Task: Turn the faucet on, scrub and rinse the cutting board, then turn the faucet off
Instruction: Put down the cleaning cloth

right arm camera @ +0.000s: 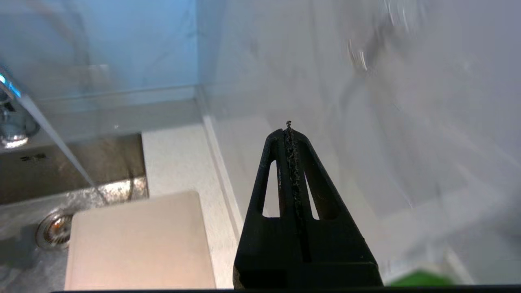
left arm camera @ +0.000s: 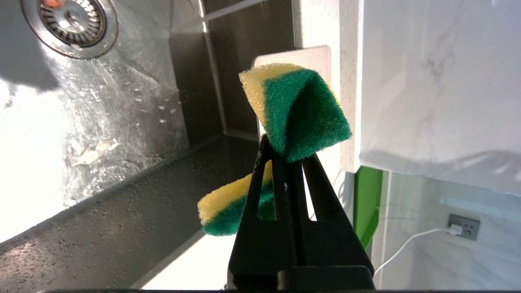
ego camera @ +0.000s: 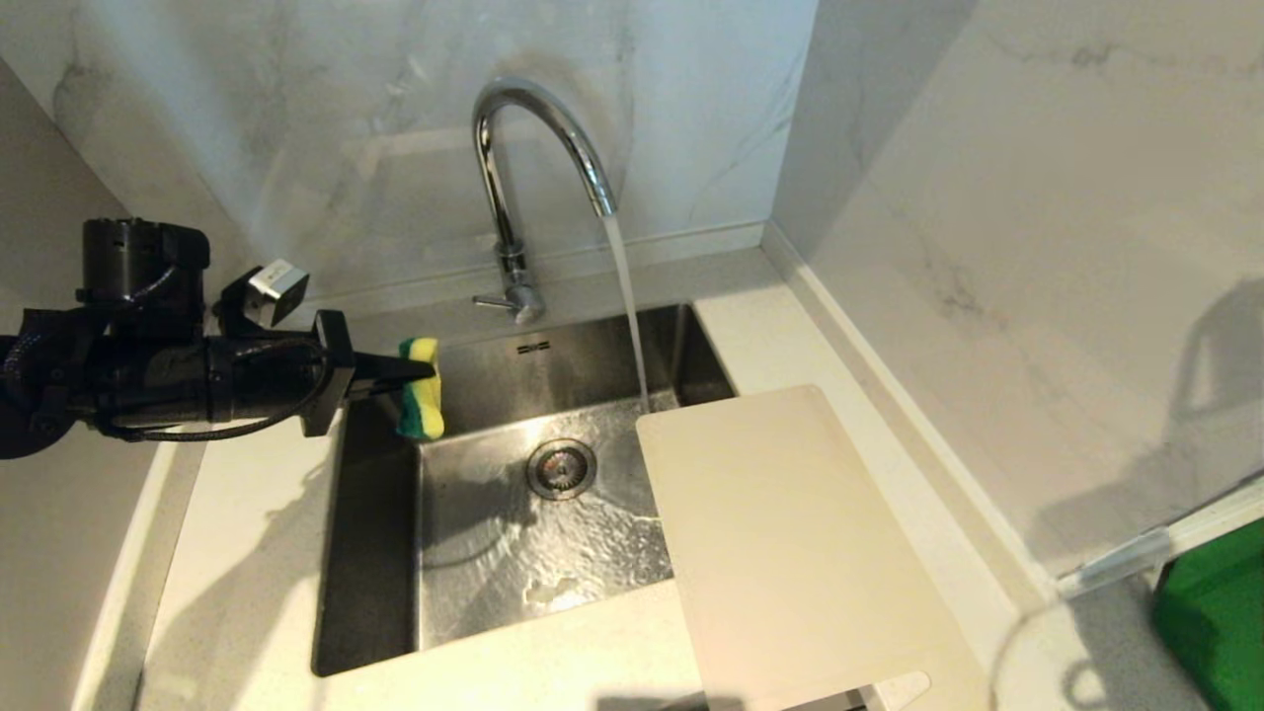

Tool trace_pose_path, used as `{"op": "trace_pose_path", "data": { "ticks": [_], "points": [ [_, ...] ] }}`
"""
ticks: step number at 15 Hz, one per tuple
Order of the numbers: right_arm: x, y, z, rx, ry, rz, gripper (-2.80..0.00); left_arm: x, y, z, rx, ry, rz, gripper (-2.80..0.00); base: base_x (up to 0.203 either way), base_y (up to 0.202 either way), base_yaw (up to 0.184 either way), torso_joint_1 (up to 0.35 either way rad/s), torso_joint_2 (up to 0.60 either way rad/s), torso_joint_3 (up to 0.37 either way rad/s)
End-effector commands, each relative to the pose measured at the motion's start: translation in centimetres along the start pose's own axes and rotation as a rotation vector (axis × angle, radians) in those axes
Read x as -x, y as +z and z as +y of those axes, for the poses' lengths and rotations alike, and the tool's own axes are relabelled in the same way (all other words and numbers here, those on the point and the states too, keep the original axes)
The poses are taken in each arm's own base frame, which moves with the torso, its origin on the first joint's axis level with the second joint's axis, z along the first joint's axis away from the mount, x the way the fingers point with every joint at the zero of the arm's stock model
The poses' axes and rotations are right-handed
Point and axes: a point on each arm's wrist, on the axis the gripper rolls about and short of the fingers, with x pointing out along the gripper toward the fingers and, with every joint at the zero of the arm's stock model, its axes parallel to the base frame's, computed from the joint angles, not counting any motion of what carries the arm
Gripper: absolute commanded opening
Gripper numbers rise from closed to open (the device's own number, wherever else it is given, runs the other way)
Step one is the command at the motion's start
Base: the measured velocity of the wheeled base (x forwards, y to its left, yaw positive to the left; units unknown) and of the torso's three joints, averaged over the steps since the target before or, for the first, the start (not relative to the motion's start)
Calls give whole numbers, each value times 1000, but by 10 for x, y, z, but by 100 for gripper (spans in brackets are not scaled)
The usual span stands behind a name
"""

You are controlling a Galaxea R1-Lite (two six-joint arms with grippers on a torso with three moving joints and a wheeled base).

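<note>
Water runs from the chrome faucet (ego camera: pixel 533 138) into the steel sink (ego camera: pixel 375 553); its thin side lever (ego camera: pixel 491 301) sticks out at the base. The cream cutting board (ego camera: pixel 790 543) lies flat on the counter right of the sink, one edge over the basin; it also shows in the right wrist view (right arm camera: pixel 138 244). My left gripper (ego camera: pixel 427 371) hovers over the sink's left rim, shut on a yellow-and-green sponge (left arm camera: pixel 297 114), which folds around the fingers. My right gripper (right arm camera: pixel 289 128) is shut and empty, up in the air to the right of the board, outside the head view.
Marble walls close the back and the right side. The drain strainer (ego camera: pixel 561 468) sits mid-basin under rippling water. A bright green flat thing (ego camera: pixel 1215 622) stands at the far right. White counter (ego camera: pixel 237 553) runs left of the sink.
</note>
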Motion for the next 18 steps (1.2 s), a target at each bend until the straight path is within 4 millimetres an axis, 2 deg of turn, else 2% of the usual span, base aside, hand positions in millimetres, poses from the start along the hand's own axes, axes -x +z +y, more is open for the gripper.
{"op": "trace_pose_path", "data": {
  "ticks": [1,7,11,15,18],
  "points": [
    [34,-19,-9,-23,-13,-8,-280,-1,0,0,5,-2,4,-280,0,0,0,0,0,0],
    [100,-90,-13,-39,60,4,-280,-2,0,1,6,-1,5,-280,0,0,0,0,0,0],
    [132,-145,-9,-56,90,16,-280,-3,-1,2,7,-1,10,-280,0,0,0,0,0,0],
    [146,-187,-3,-97,63,97,-280,-6,-4,0,6,-5,21,-280,0,0,0,0,0,0],
    [144,-197,-1,-112,52,126,-280,-7,-7,-3,3,-13,32,-280,0,0,0,0,0,0]
  ]
}}
